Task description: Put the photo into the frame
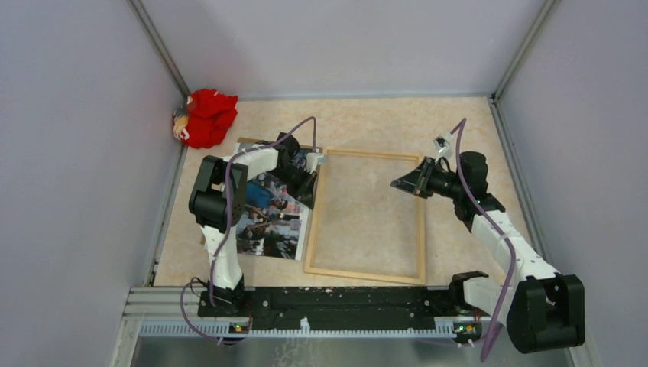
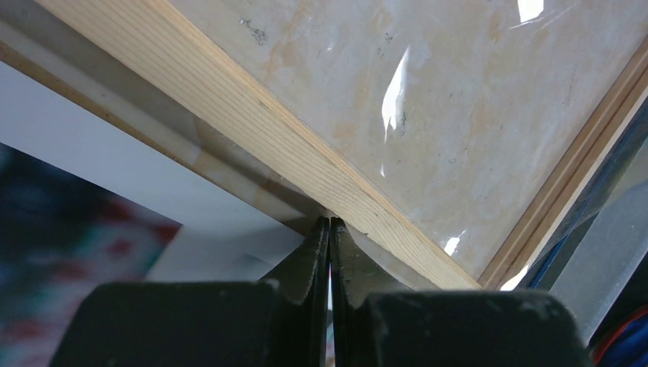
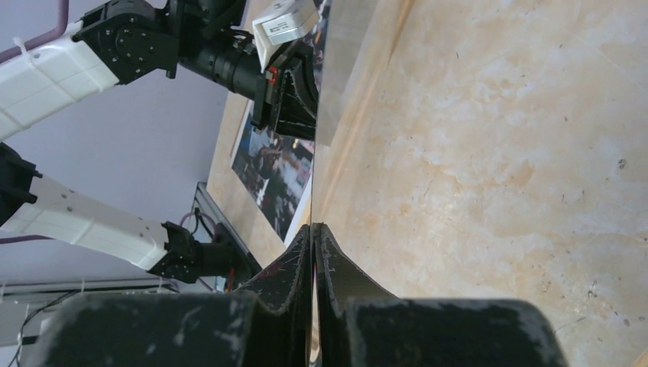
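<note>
The light-wood frame (image 1: 365,274) lies flat in the middle of the table. The photo (image 1: 267,222) lies picture side up to its left, on a brown backing board (image 1: 246,143). My left gripper (image 1: 312,182) is shut at the frame's left rail (image 2: 252,115), with its tips (image 2: 330,222) pinching the edge of a thin clear pane (image 2: 458,99) that lies over that rail. The photo's white border (image 2: 99,145) is just beside it. My right gripper (image 1: 399,183) is shut (image 3: 313,227) on the same clear pane, seen edge-on (image 3: 315,183), above the frame's right half.
A red cloth toy (image 1: 208,116) sits in the far left corner. Grey walls close off the left, back and right. A metal rail (image 1: 306,298) with both arm bases runs along the near edge. The left arm (image 3: 115,46) shows in the right wrist view.
</note>
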Motion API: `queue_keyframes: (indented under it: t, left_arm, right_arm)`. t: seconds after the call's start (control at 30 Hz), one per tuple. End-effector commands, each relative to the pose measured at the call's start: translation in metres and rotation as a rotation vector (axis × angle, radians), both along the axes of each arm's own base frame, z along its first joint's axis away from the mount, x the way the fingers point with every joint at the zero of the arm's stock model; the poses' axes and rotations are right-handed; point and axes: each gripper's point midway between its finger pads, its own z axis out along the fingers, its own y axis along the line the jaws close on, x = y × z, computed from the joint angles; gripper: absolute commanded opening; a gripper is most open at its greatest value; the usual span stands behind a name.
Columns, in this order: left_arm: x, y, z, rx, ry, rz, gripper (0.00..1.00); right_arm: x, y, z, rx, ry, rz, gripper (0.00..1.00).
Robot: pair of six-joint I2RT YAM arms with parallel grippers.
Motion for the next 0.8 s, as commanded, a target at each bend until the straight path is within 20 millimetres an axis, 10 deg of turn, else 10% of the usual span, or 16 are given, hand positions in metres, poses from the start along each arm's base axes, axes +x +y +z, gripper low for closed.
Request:
queue_keyframes:
  t: [0.0,0.77]
  left_arm:
    - [0.0069,0.0019,-0.0011,0.003,-0.015,0.003,0.07]
    - [0.0002,0.0001,-0.0098,-0.006,0.011,-0.007,0.06]
  right_arm:
    - [0.0029,0.002,0.0074,0.001,-0.066,-0.008,0.0]
    - [0.0043,-0.0004,0.0055,0.259,-0.043,-0.161,0.0]
